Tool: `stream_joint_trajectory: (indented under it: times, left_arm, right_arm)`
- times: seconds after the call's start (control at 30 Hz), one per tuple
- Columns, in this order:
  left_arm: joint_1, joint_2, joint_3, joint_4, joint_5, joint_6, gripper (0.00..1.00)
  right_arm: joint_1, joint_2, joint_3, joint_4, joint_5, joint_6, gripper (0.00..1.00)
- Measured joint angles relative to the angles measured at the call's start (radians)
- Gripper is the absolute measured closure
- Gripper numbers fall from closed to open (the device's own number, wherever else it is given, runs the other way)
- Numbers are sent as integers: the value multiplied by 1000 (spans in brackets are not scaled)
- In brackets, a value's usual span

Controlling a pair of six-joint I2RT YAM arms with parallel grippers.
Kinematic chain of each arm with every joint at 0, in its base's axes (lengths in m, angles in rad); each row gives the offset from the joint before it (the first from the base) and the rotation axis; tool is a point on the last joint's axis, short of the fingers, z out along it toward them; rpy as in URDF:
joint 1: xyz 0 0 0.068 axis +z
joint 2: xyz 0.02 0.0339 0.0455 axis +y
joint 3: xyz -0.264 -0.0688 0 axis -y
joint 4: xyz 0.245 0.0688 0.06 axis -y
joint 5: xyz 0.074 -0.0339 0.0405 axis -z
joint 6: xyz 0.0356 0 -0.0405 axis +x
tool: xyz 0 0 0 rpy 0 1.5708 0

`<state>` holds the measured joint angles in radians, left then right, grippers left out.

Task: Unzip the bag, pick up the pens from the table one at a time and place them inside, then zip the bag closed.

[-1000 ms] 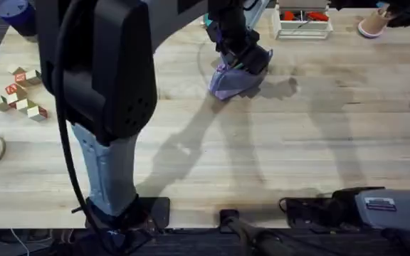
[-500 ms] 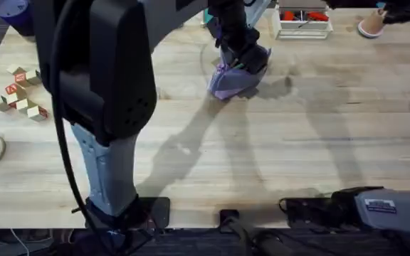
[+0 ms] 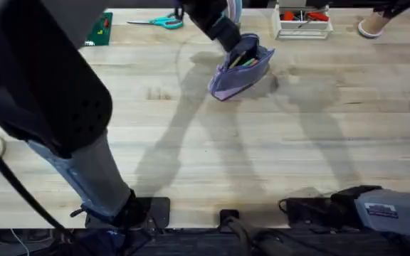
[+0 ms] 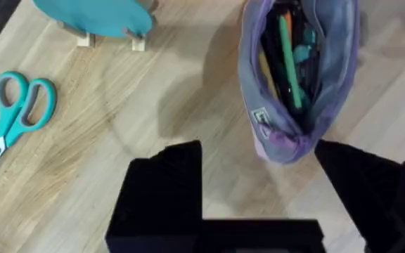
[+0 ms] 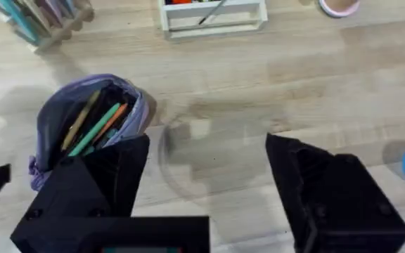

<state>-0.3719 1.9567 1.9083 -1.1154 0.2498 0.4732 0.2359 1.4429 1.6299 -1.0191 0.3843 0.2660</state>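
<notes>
A: State the position of the bag (image 3: 239,71).

B: In the overhead view it lies in the upper centre of the frame on the table (image 3: 276,149), mouth gaping, zipper undone. The left arm's dark end sits just above and left of it.

A: Contents?

B: The left wrist view shows the bag (image 4: 297,70) in the upper right of the frame with a green pen (image 4: 290,63) lying lengthwise inside, among other dark and teal items. The right wrist view shows the bag (image 5: 86,126) at centre left, with the green pen (image 5: 93,135) beside a tan-yellow pen (image 5: 81,121) and an orange stick.

A: Left gripper (image 4: 259,183) condition?

B: Fingers spread wide, holding nothing. The bag's lower end sits between them and above them in the frame.

A: Right gripper (image 5: 206,186)?

B: Fingers likewise set wide apart, holding nothing, bare table between them. The bag lies just beside its left-hand finger.

A: Other items?

B: Teal scissors (image 4: 13,116) lie at the left edge of the left wrist view; overhead, the scissors (image 3: 159,21) rest at upper centre-left. A white tray (image 3: 303,21) stands at upper right.
</notes>
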Motion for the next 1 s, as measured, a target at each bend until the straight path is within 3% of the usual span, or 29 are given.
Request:
stream_joint_trajectory:
  times: [0.33,0.53,0.8,1.0]
  left_arm:
    - [137,-17,-38,-55,176,243,6]
    - [235,-41,-96,-64,278,341,6]
    - [334,-90,-222,-63,334,468,6]
    - [411,-128,-349,-59,407,611,6]
  right_arm:
    - [12,0,0,0,0,-13,6]
    - [28,0,0,1,0,-13,6]
    - [34,0,0,16,-2,-13,6]
    - [44,0,0,21,-47,-15,5]
